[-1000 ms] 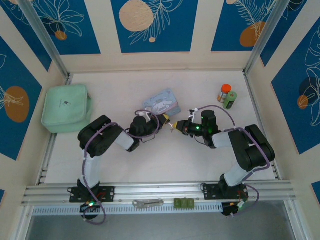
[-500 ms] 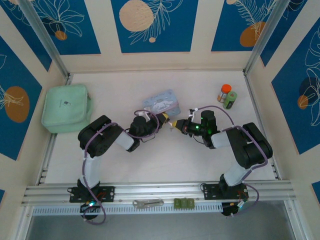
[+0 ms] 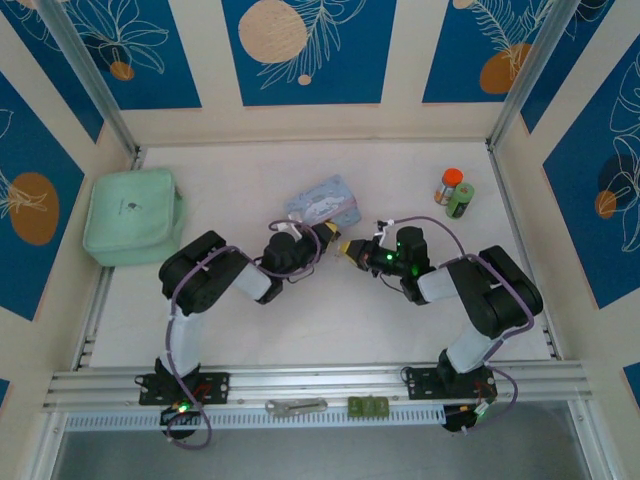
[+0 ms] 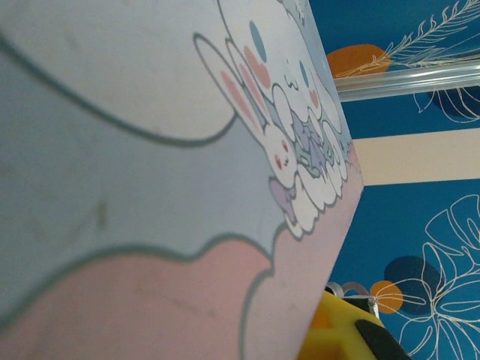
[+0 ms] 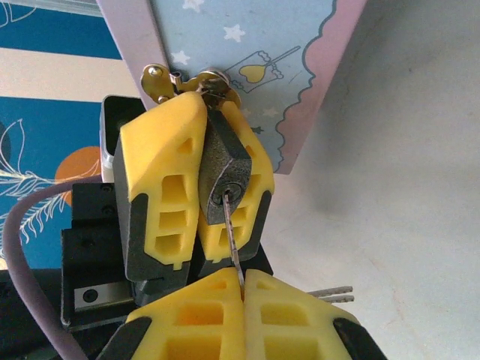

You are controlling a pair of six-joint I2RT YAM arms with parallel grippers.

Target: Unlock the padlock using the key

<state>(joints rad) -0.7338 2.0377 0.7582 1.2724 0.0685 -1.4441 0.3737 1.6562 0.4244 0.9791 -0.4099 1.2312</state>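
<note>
**A:** Where's the padlock (image 5: pixel 225 169)?

**B:** Around the middle of the table (image 3: pixel 300 320), at the near right corner of the pale blue tin (image 3: pixel 322 203). The left gripper (image 3: pixel 326 237) has it. Its jaws are closed on the dark body, with one of the yellow fingers (image 5: pixel 161 180) against each side and the keyhole facing the right arm.

**A:** And the shackle?

**B:** Its top sits by the brass clasp (image 5: pixel 187 81) on the tin. I cannot tell whether it passes through the clasp.

**A:** The key (image 5: pixel 231 238)?

**B:** It's pinched in the right gripper (image 5: pixel 241 281). The jaws are pressed together with only the thin blade between the tips. The blade's far end is in the keyhole, but I can't say how deep.

**A:** Anything loose?

**B:** Two spare keys (image 5: pixel 330 294) from the bunch stick out beside the right gripper's tips, above the table.

**A:** How do the arms stand?

**B:** In the top view the two grippers meet tip to tip just near of the tin, the left one on the left and the right one on the right.
</note>
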